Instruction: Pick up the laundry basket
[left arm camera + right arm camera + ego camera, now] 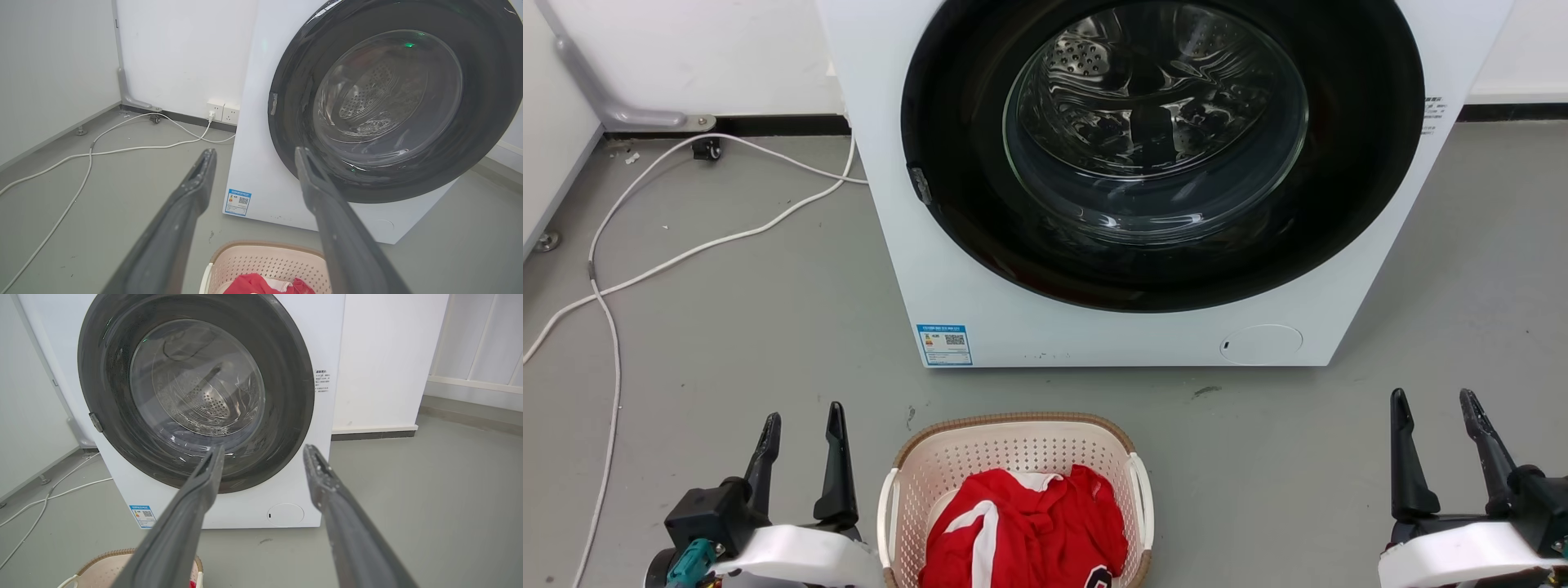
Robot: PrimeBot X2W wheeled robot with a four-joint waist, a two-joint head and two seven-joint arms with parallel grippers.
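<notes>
Left arm [800, 555]: 7 o'clock, jaws parted, pointing to 12.
Right arm [1462, 555]: 5 o'clock, jaws parted, pointing to 12.

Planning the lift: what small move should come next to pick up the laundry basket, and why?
Probably swing the right claw inward toward the white right handle of the laundry basket: both claws are open and empty, the left claw close beside it, the right far off.
</notes>
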